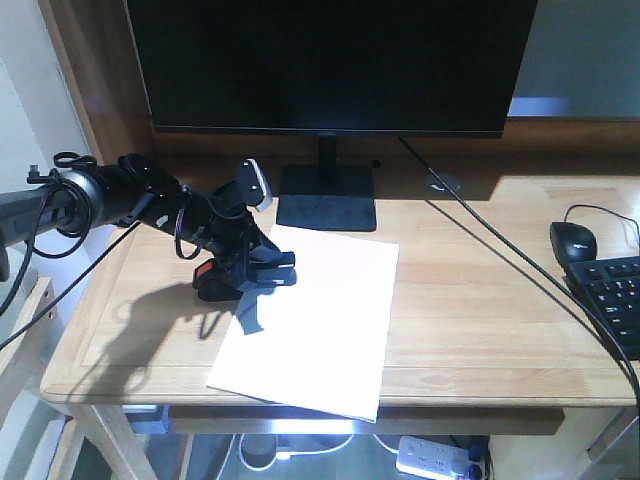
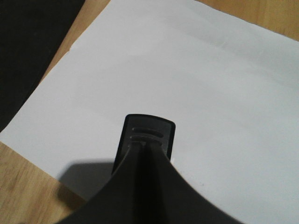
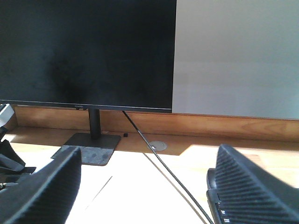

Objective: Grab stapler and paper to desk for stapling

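The white paper (image 1: 320,320) lies flat on the light wooden desk (image 1: 480,300), in front of the monitor stand. The black stapler (image 1: 215,282), with its orange-red patch, sits at the paper's left edge. My left gripper (image 1: 268,268) is over it. In the left wrist view the fingers (image 2: 145,186) are closed together, and their tips (image 2: 144,145) rest over the stapler's ridged front end (image 2: 161,128), which lies on the paper (image 2: 187,70). My right gripper (image 3: 149,196) is open and empty, held level in front of the desk (image 3: 187,158). It is out of the front view.
A black monitor (image 1: 330,60) on a flat stand (image 1: 328,200) fills the back. A black mouse (image 1: 573,240) and keyboard (image 1: 615,300) lie at the right edge. A cable (image 1: 500,250) crosses the desk. A power strip (image 1: 430,460) lies on the floor.
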